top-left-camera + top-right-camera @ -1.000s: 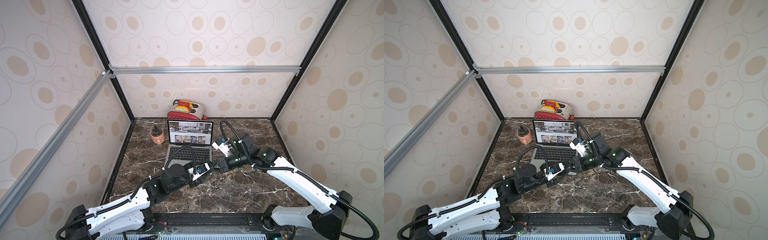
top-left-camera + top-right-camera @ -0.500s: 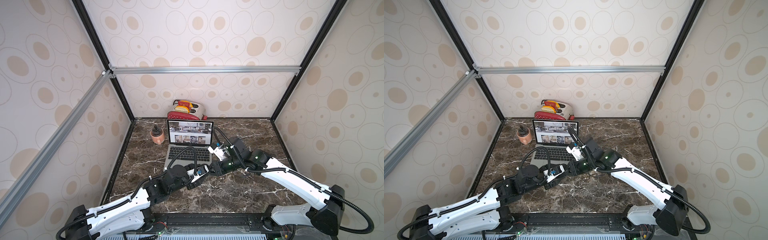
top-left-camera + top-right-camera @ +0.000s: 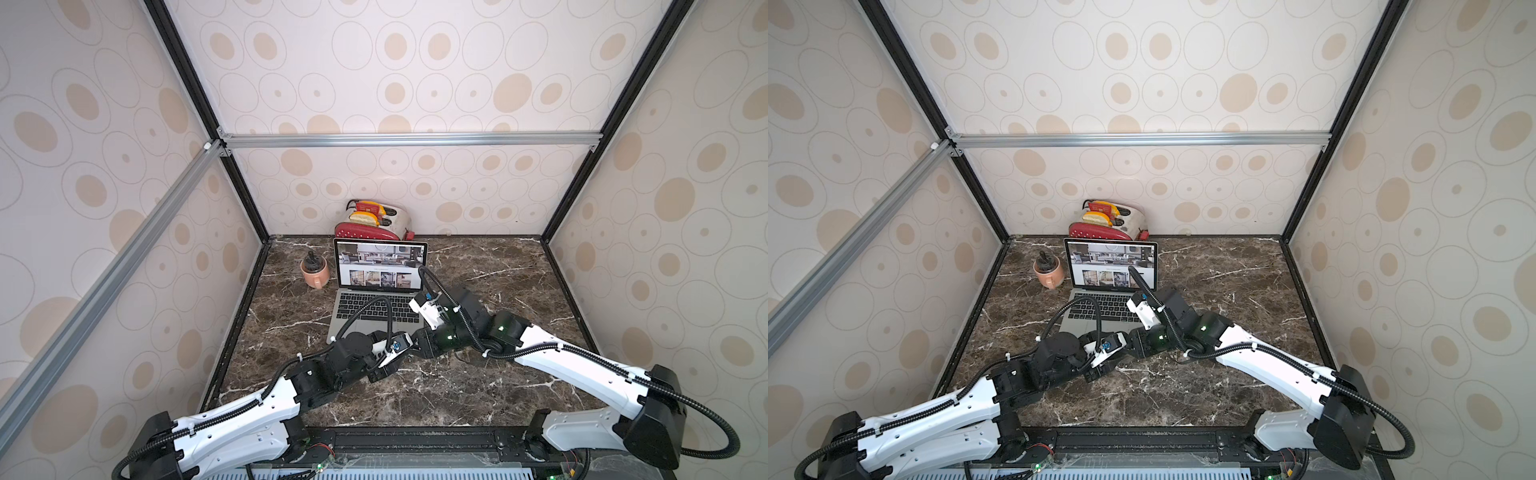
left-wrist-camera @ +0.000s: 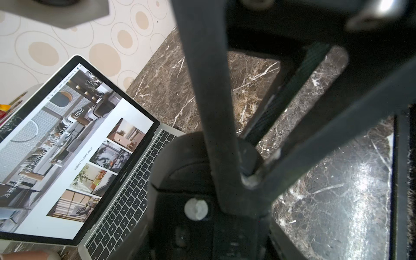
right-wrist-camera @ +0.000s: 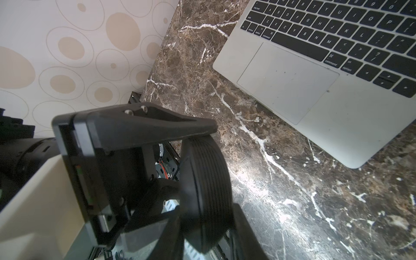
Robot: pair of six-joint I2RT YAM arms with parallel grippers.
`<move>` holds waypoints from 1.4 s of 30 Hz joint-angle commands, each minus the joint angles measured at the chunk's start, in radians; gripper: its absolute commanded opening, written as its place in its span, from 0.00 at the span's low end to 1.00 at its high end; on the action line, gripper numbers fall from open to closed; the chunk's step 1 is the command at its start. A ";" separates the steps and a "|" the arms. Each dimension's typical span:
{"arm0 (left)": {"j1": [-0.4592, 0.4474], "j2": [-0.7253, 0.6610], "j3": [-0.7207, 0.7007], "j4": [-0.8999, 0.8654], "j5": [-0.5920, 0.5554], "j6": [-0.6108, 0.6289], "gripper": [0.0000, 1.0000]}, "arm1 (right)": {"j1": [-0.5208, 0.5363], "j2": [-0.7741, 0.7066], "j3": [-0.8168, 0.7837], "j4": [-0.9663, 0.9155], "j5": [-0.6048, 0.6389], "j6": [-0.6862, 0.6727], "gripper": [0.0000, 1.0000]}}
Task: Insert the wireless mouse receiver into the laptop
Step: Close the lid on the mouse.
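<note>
1. The laptop (image 3: 365, 309) stands open on the dark marble desk (image 3: 498, 270). Its screen is lit with a white page of interior photos, and its lid is toward the back wall. It shows in both top views (image 3: 1113, 266).
2. Behind the laptop's lid sits a red-and-white appliance (image 3: 374, 220). A pink mug (image 3: 316, 275) stands just beside the screen's left edge.
3. Both arms reach in low, and their ends meet just in front of the laptop's front right corner.
4. The left hand (image 4: 247, 180) is pinched narrow, its dark fingers (image 4: 209, 90) pressed together at the tips. A small pale speck sits where they meet. The laptop's screen and keyboard (image 4: 67, 157) lie beyond them.
5. On the right hand (image 5: 203, 135), a plain finger and a ribbed finger (image 5: 207, 180) slant toward each other with their tips close. I cannot tell whether they are closed or hold anything. The laptop's trackpad and front edge (image 5: 315, 78) lie apart from this hand, with bare desk between.
6. The wireless mouse receiver is too small to pick out for sure in any view. The pale speck may be it, but I cannot tell.
</note>
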 commanded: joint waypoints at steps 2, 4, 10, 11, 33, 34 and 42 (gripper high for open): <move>-0.022 -0.052 0.069 0.310 0.111 -0.019 0.00 | 0.046 0.061 -0.035 0.090 -0.038 -0.012 0.22; -0.021 -0.058 0.066 0.308 0.105 -0.020 0.00 | 0.046 0.053 -0.032 0.087 -0.041 -0.018 0.24; -0.022 -0.054 0.071 0.304 0.100 -0.018 0.00 | 0.046 0.047 -0.034 0.104 -0.056 -0.025 0.34; -0.021 -0.055 0.070 0.303 0.098 -0.017 0.00 | 0.046 0.047 -0.034 0.106 -0.057 -0.027 0.36; -0.022 0.013 0.083 0.267 0.056 -0.018 0.00 | 0.027 -0.118 0.026 -0.012 -0.065 -0.046 0.62; -0.022 0.017 0.083 0.266 0.056 -0.020 0.00 | 0.025 -0.124 0.027 -0.013 -0.063 -0.046 0.62; -0.021 0.030 0.087 0.258 0.062 -0.022 0.00 | 0.004 -0.153 0.010 -0.032 -0.055 -0.041 0.56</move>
